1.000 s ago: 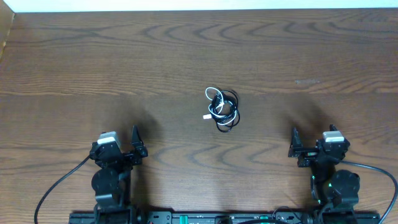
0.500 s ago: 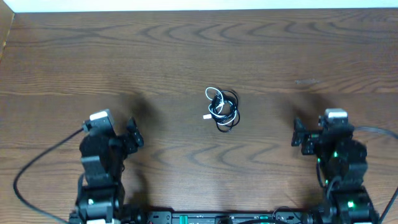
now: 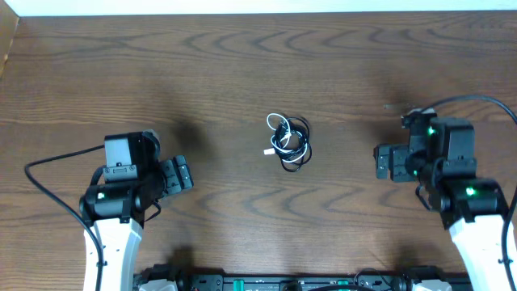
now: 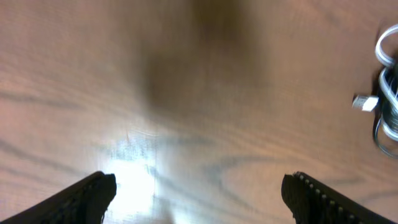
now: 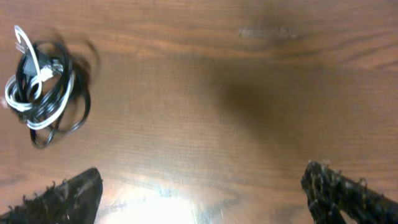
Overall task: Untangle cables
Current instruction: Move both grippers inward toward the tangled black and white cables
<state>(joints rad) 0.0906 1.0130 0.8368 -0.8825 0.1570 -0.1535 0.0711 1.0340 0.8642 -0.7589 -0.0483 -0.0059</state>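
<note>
The cables (image 3: 289, 142), one white and one black, lie tangled in a small coiled bundle at the middle of the wooden table. The bundle shows at the right edge of the left wrist view (image 4: 387, 106) and at the upper left of the right wrist view (image 5: 43, 87). My left gripper (image 3: 179, 175) hovers to the left of the bundle, well apart from it, and stands open (image 4: 199, 182) over bare wood. To the right of the bundle my right gripper (image 3: 384, 162) is also apart from it and open (image 5: 202, 174), with nothing between its fingers.
Thicker black wires (image 3: 48, 178) run from each arm toward the table's front edge. The wooden table (image 3: 258, 65) stretches wide behind the bundle, with a pale wall edge along the top.
Both arms have lifted off the front edge and moved up toward the level of the bundle. Both grippers stay open. The cables have not moved.
</note>
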